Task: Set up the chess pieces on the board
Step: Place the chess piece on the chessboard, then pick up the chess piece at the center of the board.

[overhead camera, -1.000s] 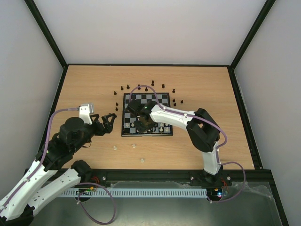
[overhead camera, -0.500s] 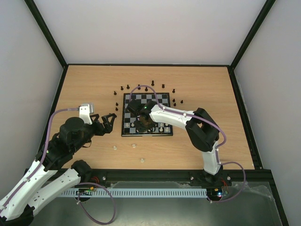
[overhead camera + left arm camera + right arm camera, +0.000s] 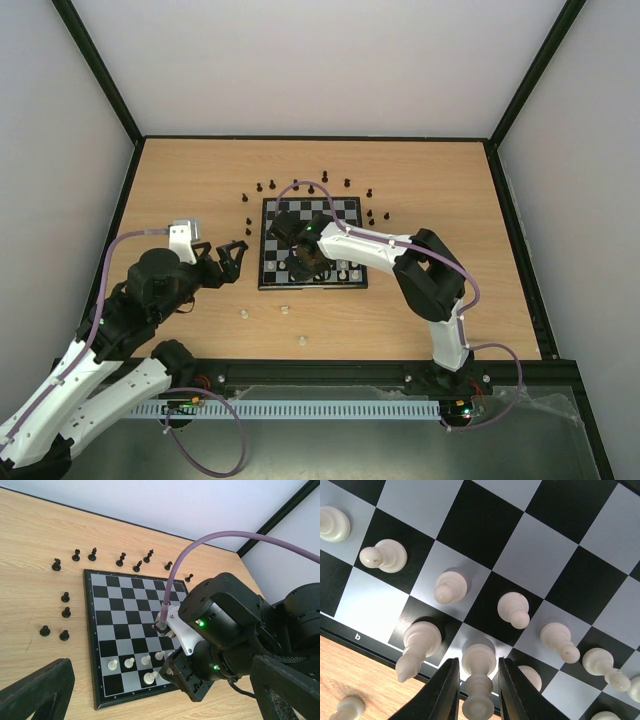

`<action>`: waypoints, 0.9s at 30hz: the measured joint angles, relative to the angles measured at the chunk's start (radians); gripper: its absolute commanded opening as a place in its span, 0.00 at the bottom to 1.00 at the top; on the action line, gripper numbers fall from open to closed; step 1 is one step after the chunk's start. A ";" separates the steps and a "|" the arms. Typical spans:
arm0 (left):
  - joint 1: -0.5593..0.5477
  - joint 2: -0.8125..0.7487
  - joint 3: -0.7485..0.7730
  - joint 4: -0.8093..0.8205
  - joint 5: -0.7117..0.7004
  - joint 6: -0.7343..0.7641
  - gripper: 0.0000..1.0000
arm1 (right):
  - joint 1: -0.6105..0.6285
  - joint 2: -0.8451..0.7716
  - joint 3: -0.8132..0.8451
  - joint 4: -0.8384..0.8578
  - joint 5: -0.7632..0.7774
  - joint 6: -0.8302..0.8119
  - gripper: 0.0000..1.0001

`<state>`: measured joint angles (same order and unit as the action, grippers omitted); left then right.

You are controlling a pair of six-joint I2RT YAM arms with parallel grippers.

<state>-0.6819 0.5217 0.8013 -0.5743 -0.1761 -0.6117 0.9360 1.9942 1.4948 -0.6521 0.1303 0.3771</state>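
I'd call it maybe a third done: several white pieces stand on the near rows of the board, three loose whites lie on the tabletop, and the black pieces are all off-board around its far edges. The right pincer is narrow, straddling a back-row piece; can't tell if it's gripping. The left pincer gapes wide, beside the board.
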 measured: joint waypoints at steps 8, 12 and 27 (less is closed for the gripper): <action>0.000 0.005 0.000 0.000 0.000 0.000 0.99 | 0.000 -0.002 0.001 -0.002 0.003 0.000 0.25; 0.000 0.005 0.000 0.000 0.000 0.000 0.99 | 0.000 -0.027 0.013 -0.016 0.014 0.000 0.28; 0.002 0.005 0.000 0.000 0.000 0.000 0.99 | 0.029 -0.323 -0.069 -0.009 -0.027 0.016 0.98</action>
<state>-0.6796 0.5262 0.8013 -0.5739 -0.1761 -0.6113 0.9646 1.6711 1.4254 -0.6609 0.1036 0.3931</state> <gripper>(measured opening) 0.991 0.814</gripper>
